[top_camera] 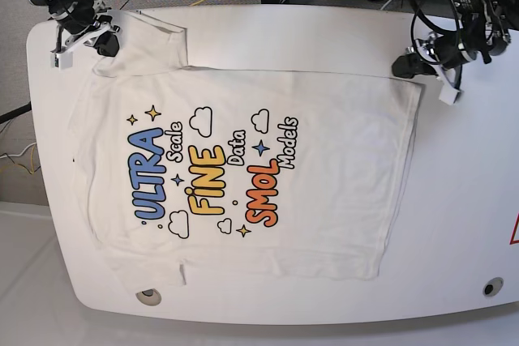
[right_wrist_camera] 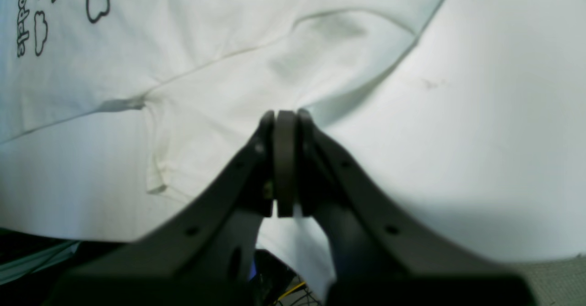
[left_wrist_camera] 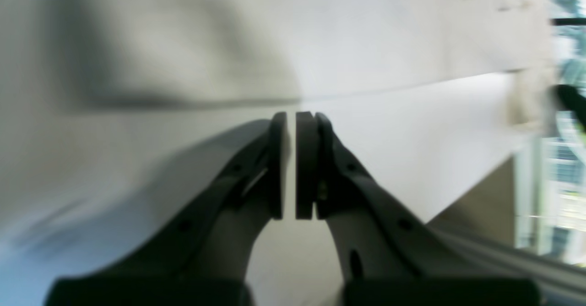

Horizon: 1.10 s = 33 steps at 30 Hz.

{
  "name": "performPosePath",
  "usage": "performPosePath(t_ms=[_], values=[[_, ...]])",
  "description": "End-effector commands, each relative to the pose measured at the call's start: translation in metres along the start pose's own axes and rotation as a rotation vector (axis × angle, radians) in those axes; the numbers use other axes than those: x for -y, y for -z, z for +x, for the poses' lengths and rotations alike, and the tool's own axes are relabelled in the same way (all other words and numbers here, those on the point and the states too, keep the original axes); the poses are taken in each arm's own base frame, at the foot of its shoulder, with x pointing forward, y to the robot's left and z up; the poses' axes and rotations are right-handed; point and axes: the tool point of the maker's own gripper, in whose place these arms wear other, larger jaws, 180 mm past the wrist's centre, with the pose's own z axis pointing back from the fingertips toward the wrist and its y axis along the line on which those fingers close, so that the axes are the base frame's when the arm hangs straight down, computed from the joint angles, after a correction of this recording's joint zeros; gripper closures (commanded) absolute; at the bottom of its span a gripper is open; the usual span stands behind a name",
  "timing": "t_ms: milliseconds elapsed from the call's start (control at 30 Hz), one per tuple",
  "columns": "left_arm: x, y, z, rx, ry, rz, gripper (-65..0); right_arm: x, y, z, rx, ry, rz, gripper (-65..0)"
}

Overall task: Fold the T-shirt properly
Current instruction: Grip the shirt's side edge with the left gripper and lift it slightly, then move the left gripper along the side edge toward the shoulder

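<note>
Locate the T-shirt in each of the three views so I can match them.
Base: the T-shirt lies flat across the table's middle, print up.
Right wrist: it fills the upper left, cloud outlines at the top left corner.
Left wrist: blurred; a white sheet, probably the shirt, across the top.
Shared landmark: the white table, seen at right in the right wrist view and lower in the left wrist view.

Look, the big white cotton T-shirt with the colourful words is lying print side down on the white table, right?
Not quite. The big white cotton T-shirt lies print side up on the white table; the base view shows the blue, yellow and orange words facing the camera.
</note>
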Motion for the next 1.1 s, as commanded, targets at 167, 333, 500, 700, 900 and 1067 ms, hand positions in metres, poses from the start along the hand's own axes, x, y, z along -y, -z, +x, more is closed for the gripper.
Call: performPosePath(t_ms=[167, 333, 500, 700, 900, 1067], values=[[-0.016, -0.048, 0.045, 0.119, 0.018, 0.122, -2.5, -0.001, -0.004, 0.015, 0.038, -0.026, 0.006, -0.5], [-0.019, -0.056, 0.054, 0.133, 0.026, 0.147, -2.6, -0.001, -0.004, 0.015, 0.038, -0.027, 0.005, -0.5], [-0.020, -0.057, 0.056, 0.135, 0.023, 0.149, -2.6, -0.001, -0.004, 0.015, 0.038, -0.027, 0.005, -0.5], [-0.019, -0.052, 0.058, 0.164, -0.058, 0.147, -7.4, -0.001, -0.004, 0.015, 0.038, -0.027, 0.005, -0.5], [-0.019, -0.051, 0.067, 0.195, -0.107, 0.152, -29.1, -0.001, -0.004, 0.015, 0.038, -0.029, 0.004, -0.5], [-0.019, -0.052, 0.069, 0.203, -0.104, 0.151, -40.5, -0.001, -0.004, 0.015, 0.038, -0.029, 0.004, -0.5]])
